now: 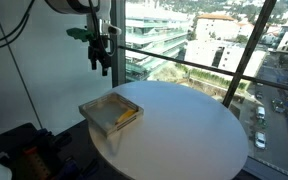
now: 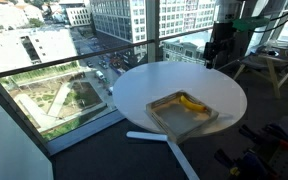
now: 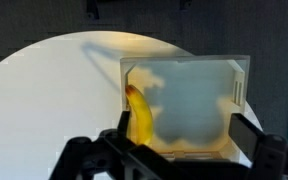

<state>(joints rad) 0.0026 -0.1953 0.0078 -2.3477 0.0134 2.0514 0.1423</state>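
While open tool (image 1: pixel 103 68) hangs high, wrist shows banana (image 3: pixel 140 118) in tray (image 3: pixel 239 85).

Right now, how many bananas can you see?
1. The banana lies inside the tan box on the round white table, along one wall. No other shows in any view.

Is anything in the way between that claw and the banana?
Nothing visible. The open gripper hangs in the air above, and the banana lies uncovered in the open-topped box, close to one wall.
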